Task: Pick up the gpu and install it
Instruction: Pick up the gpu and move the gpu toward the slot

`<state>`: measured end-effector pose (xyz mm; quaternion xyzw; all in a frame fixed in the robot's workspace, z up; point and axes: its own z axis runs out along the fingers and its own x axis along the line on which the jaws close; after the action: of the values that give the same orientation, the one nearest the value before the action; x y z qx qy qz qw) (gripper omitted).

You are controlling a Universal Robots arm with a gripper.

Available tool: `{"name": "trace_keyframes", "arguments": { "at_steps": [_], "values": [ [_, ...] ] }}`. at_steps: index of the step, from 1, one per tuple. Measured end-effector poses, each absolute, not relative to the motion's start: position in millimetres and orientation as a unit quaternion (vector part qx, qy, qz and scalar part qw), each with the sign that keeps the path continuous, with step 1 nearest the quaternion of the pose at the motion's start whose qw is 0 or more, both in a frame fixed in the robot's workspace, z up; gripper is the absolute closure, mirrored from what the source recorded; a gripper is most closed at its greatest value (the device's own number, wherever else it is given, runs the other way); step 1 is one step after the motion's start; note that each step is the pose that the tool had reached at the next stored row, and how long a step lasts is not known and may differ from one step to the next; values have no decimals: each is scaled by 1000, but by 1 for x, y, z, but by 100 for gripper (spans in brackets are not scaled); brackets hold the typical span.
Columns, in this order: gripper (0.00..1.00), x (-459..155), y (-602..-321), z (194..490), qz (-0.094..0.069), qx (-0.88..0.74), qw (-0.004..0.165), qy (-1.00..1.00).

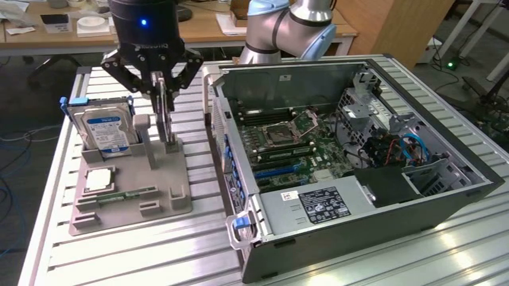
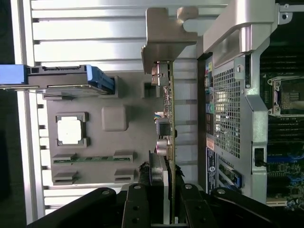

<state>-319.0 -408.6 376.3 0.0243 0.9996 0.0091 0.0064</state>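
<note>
The gpu (image 1: 165, 122) is a thin dark card standing on edge, its lower end at the grey holder tray (image 1: 159, 190). My gripper (image 1: 163, 89) comes down from above and is shut on the card's upper edge. In the wrist view the gpu (image 2: 169, 109) appears edge-on between my gripper's (image 2: 166, 194) black fingers, with its silvery end bracket (image 2: 166, 33) at the far end. I cannot tell whether the card has left the tray's slot. The open computer case (image 1: 238, 179) lies beside the tray on the exterior view's right, with its motherboard (image 1: 294, 149) exposed.
The tray also holds an upright hard drive (image 1: 107, 131) with a blue-white label, a square processor (image 1: 99, 179) and a narrow green memory stick (image 1: 127, 195). Everything rests on a slatted aluminium table (image 1: 119, 256). The case wall (image 2: 232, 109) stands close beside the card. A desk with clutter stands behind.
</note>
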Motion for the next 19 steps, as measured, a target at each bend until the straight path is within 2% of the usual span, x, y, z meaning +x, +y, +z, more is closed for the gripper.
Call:
{"name": "trace_keyframes", "arguments": {
  "at_steps": [19],
  "values": [
    [71, -319, -409, 446, 10, 29, 6, 999]
  ]
}}
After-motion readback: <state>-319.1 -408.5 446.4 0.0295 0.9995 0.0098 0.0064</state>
